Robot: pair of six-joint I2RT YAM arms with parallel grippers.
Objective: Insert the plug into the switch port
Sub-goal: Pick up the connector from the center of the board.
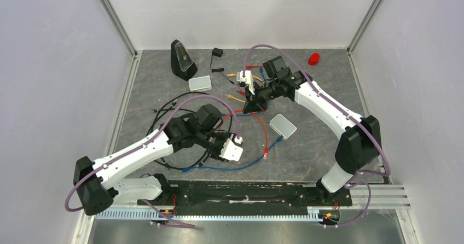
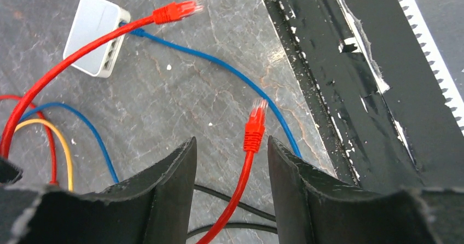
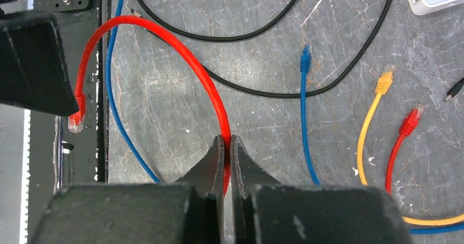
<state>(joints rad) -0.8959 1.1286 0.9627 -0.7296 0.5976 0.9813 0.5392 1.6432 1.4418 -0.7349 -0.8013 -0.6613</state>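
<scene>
A red plug (image 2: pixel 254 126) hangs in the air between the fingers of my left gripper (image 2: pixel 230 143). The jaws stand open with a gap on each side of it. Its red cable runs back under the gripper. My right gripper (image 3: pixel 228 139) is shut on a red cable (image 3: pixel 180 52) that arcs over to a red plug (image 3: pixel 76 121) beside the left finger. The pale switch box (image 2: pixel 94 30) lies ahead and left of the left gripper, its ports (image 2: pixel 112 55) facing it. From above, the box (image 1: pixel 283 126) sits to the right of both grippers.
A second red plug (image 2: pixel 178 10) and a blue plug (image 2: pixel 137 32) lie by the box. Another pale box (image 1: pixel 199 83) and a black wedge device (image 1: pixel 182 59) stand farther back. Black cable loops (image 1: pixel 169 112), yellow and red patch leads (image 3: pixel 386 80) and the black base plate (image 2: pixel 350 91) surround the work area.
</scene>
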